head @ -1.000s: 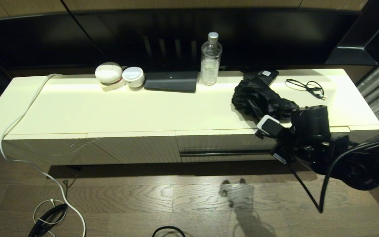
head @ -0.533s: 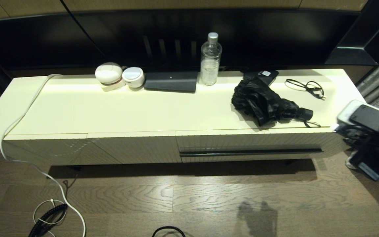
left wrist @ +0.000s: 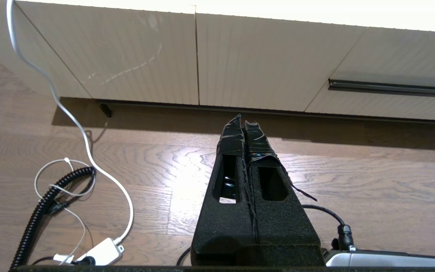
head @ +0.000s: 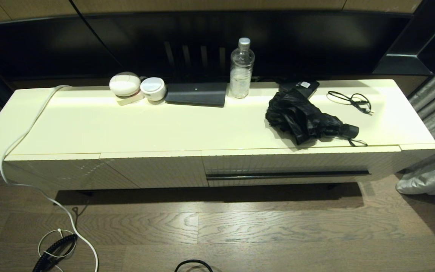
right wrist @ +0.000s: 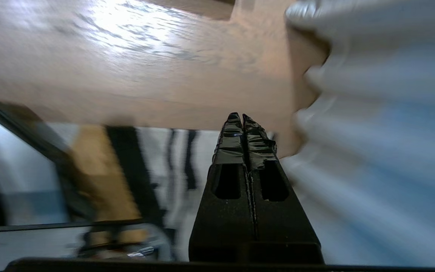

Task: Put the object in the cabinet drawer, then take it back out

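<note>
Black umbrella [head: 308, 120] lying centre-right on cabinet top, drawer [head: 289, 168] closed beneath, left gripper [left wrist: 244, 121] and right gripper [right wrist: 239, 118] pressed together, empty; task apparently complete.

The head camera looks forward and down over the whole cabinet [head: 202, 124] from a distance, the left wrist camera sits low, facing its ribbed front [left wrist: 263, 64] and floor [left wrist: 353, 181], both shared, while the right wrist camera faces floor and curtain [right wrist: 383, 113].

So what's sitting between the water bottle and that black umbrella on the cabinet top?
Nothing: in the head view only bare cream cabinet top separates the water bottle from the umbrella.
</note>
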Motion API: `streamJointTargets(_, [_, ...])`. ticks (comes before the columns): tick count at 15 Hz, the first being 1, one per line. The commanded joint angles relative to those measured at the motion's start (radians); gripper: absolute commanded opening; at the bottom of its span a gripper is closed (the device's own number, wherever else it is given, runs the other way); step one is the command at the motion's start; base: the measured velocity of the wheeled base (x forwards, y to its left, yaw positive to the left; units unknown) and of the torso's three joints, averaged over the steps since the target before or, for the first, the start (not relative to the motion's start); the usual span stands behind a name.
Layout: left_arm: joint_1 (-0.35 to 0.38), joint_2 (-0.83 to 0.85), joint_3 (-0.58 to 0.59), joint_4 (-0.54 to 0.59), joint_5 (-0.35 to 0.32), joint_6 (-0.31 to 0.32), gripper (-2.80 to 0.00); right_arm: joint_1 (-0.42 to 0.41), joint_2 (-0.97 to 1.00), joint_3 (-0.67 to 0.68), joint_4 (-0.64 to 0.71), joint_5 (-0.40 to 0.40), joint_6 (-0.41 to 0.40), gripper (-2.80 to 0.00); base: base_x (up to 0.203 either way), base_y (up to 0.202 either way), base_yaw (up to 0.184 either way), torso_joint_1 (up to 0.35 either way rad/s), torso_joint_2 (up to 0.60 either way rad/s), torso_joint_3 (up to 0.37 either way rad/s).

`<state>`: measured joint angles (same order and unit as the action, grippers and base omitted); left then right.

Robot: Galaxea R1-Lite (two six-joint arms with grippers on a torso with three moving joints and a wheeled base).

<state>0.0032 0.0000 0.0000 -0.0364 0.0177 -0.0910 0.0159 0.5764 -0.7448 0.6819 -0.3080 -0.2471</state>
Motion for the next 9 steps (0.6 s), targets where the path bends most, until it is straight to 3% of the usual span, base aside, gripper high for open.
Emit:
streamJointTargets(1, [0.0, -0.002, 0.0, 0.0, 0.001, -0.001, -2.8, -0.04, -0.257, 0.128, 0.01, 0.025, 0.089, -2.8, 0.0, 0.0, 0.0, 0.0, 0.0, 0.0])
streamJointTargets(3, [0.0, -0.002, 0.0, 0.0, 0.001, -0.001, -2.8, -0.052, -0.343, 0.21, -0.009, 0.089, 0.141, -2.8, 0.0, 0.0, 0.0, 0.0, 0.0, 0.0])
streamJointTargets(6, [0.0, -0.002, 0.0, 0.0, 0.001, -0.001, -2.8, -0.028, -0.46, 0.296, -0.084, 0.104, 0.24, -2.8, 0.0, 0.0, 0.0, 0.0, 0.0, 0.0])
streamJointTargets(9, [0.0, -0.002, 0.0, 0.0, 0.001, -0.001, -2.8, -0.02, -0.577, 0.424, -0.164, 0.112, 0.258, -2.8, 0.0, 0.0, 0.0, 0.0, 0.0, 0.0])
